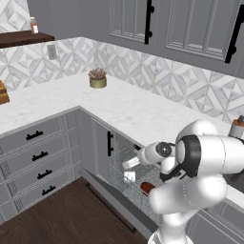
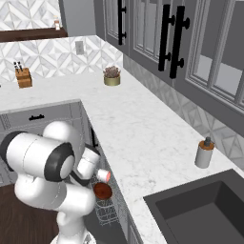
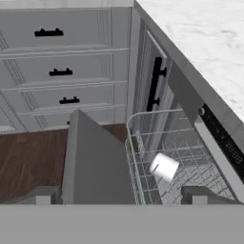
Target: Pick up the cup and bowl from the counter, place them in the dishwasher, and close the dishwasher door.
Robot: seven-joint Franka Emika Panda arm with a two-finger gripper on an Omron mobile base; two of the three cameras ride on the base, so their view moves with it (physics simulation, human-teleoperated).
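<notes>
Glossy white rounded arm point(image 1: 205, 157) with dark joint bands and small dark fingers point(image 3: 200, 194).

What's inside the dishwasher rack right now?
The cup lies on its side in the wire rack, and the bowl sits in it too. The robot's arm covers much of the rack in both base views, so anything further back is hidden.

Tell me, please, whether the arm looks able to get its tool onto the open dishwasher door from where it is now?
Probably yes. The dishwasher door hangs open beside the rack, just ahead of the tool, with nothing between them. The cup lies in the rack, off to one side.
</notes>
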